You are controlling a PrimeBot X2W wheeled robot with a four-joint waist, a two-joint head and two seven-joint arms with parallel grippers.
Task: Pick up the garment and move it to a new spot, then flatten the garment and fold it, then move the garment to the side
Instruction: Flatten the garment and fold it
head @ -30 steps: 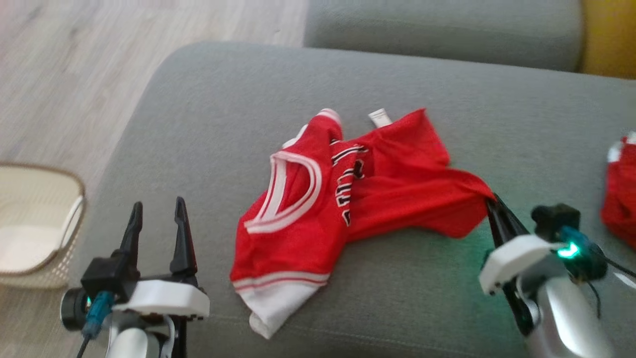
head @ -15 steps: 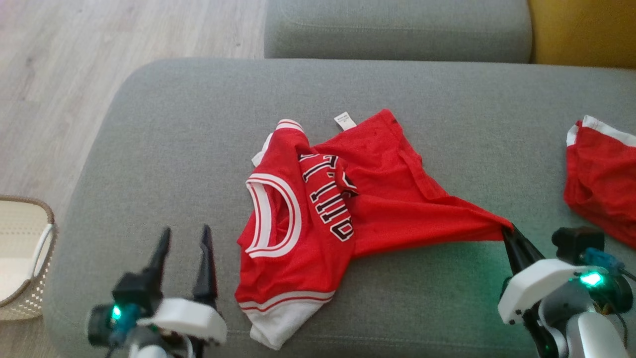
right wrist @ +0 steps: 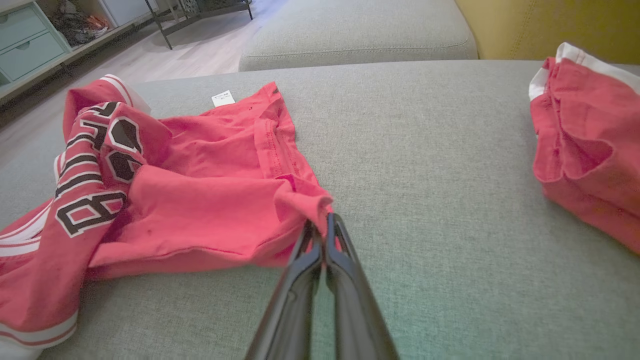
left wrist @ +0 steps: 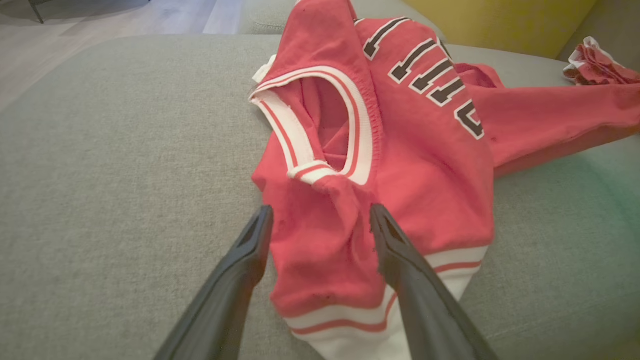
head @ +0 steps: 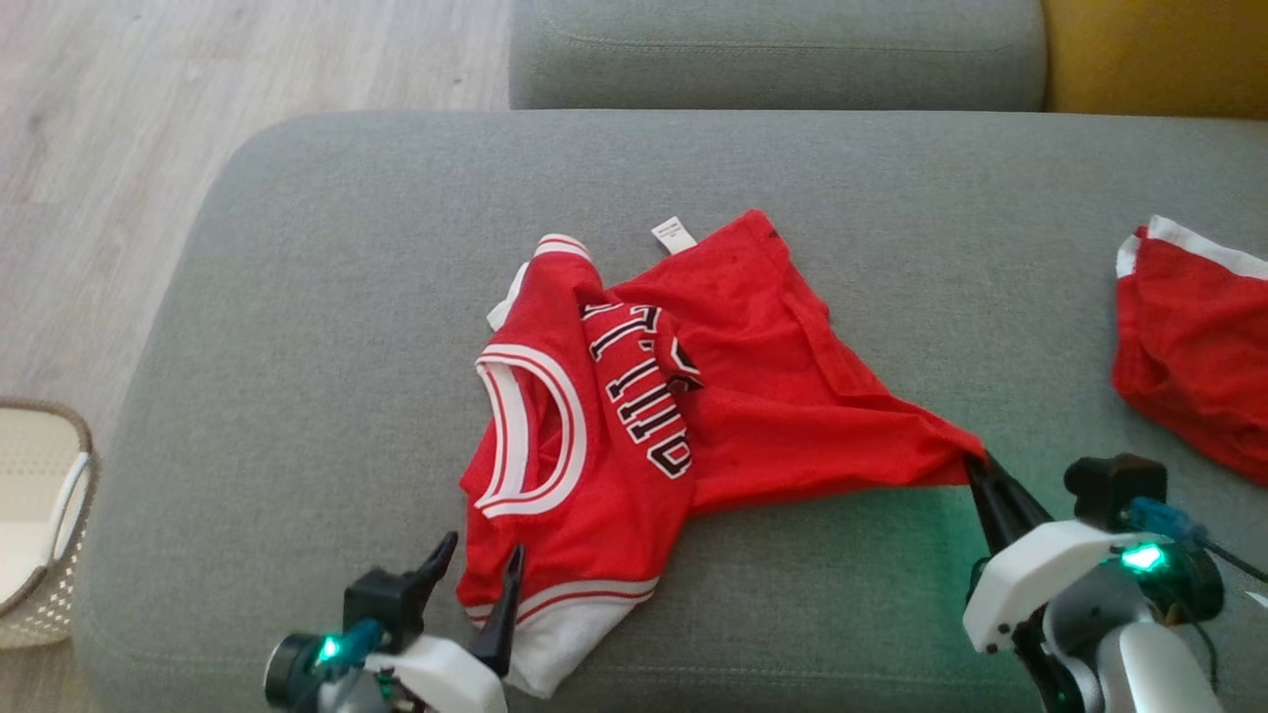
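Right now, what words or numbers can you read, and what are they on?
"B" or "8": a block character on the red jersey; its other letters are creased, so no whole word reads.
White tag at the jersey's far edge: print too small to read.
Other red garment: no writing seen.
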